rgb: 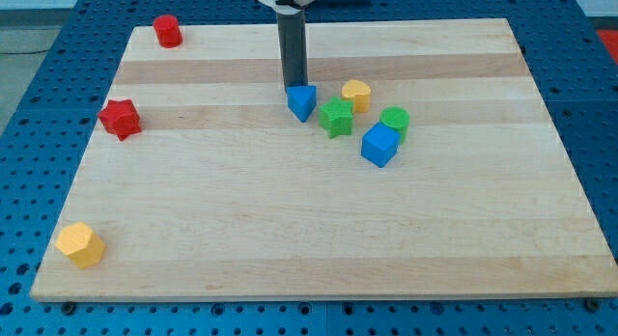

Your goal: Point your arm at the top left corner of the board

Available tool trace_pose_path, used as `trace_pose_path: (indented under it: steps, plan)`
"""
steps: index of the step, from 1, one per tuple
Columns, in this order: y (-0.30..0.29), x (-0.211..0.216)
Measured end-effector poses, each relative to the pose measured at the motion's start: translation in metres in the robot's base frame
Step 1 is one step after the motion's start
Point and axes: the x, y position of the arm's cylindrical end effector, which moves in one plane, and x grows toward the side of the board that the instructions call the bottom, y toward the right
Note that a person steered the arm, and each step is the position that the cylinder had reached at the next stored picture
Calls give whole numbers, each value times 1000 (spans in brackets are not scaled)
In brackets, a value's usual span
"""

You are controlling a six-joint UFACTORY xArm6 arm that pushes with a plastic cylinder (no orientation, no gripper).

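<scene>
The dark rod comes down from the view's top centre, and my tip [294, 86] rests on the wooden board [319, 230], right behind and touching a blue triangular block [302, 102]. The board's top left corner [135, 29] lies far to the view's left of my tip. A red cylinder [168, 31] stands close to that corner. A red star block [120, 119] lies at the left edge, lower down.
A green star block [336, 117], a yellow block [356, 95], a green cylinder [395, 122] and a blue cube [379, 145] cluster to the right of my tip. A yellow hexagonal block [80, 244] sits at the bottom left. Blue perforated table surrounds the board.
</scene>
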Motion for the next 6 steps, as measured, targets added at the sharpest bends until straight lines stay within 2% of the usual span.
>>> trace_pose_path:
  steps: [1, 3, 4, 5, 6]
  plan:
    - [-17, -12]
    - [-84, -112]
    - [-127, -69]
    - [-227, -46]
    - [-270, -62]
